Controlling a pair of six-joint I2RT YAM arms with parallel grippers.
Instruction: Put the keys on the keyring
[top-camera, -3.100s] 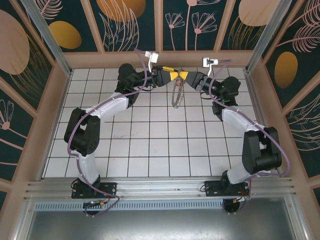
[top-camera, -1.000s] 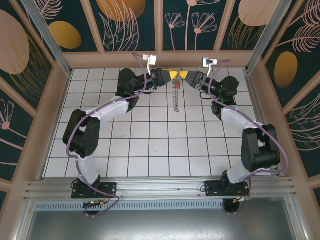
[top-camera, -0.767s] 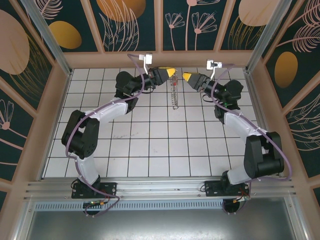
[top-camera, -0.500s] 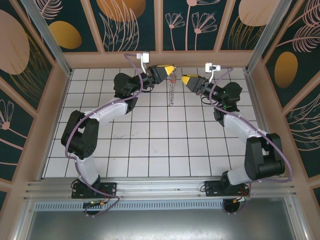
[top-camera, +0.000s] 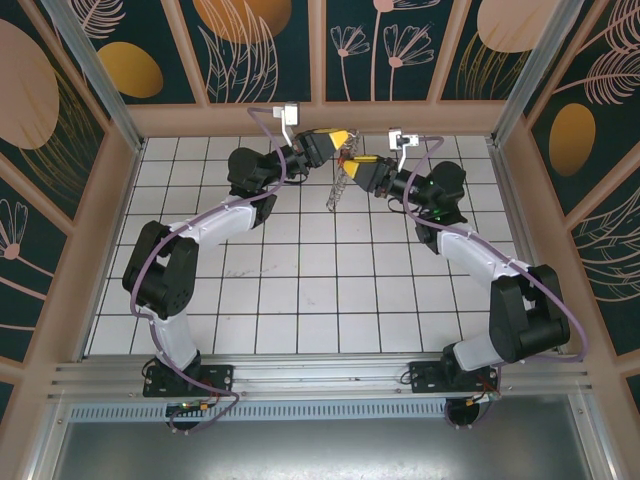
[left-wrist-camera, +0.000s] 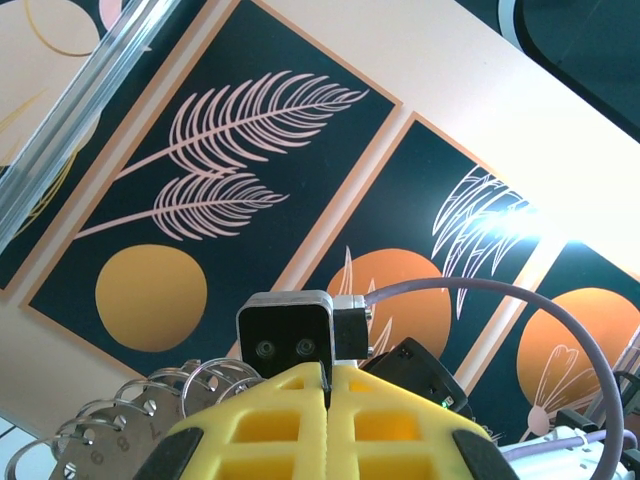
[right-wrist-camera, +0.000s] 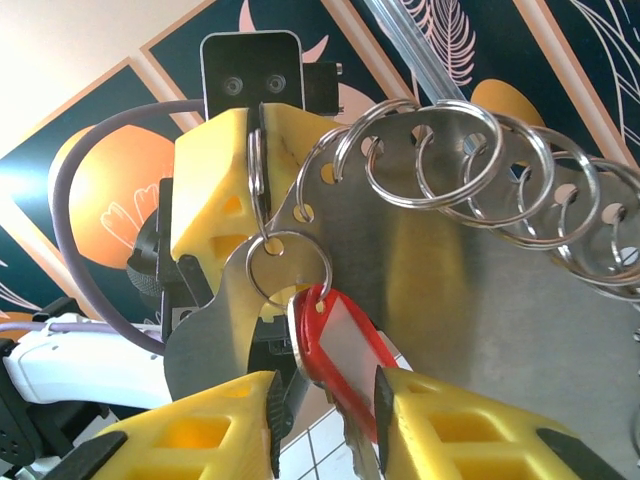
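Seen from above, both arms reach toward the middle of the far edge of the table. The left gripper and right gripper nearly meet tip to tip, raised above the white square tiles. A narrow metal plate hangs slanting in the air just below them. The near and middle tiles and both side edges lie open, and the framed wall stands close behind the grippers.

In the left wrist view, the yellow latticed fingers meet along a closed seam. Thin wire split rings loop to their left, above a stamped, numbered end of the plate. A black camera block faces them.

In the right wrist view, the left gripper is clamped on an end ring, seen edge-on. The plate is flat and brushed, and a row of rings threads its holes. A keyring carries a glossy red tag and a flat steel key. The tag sits between the right gripper's parted fingers, but I cannot tell whether they press it.
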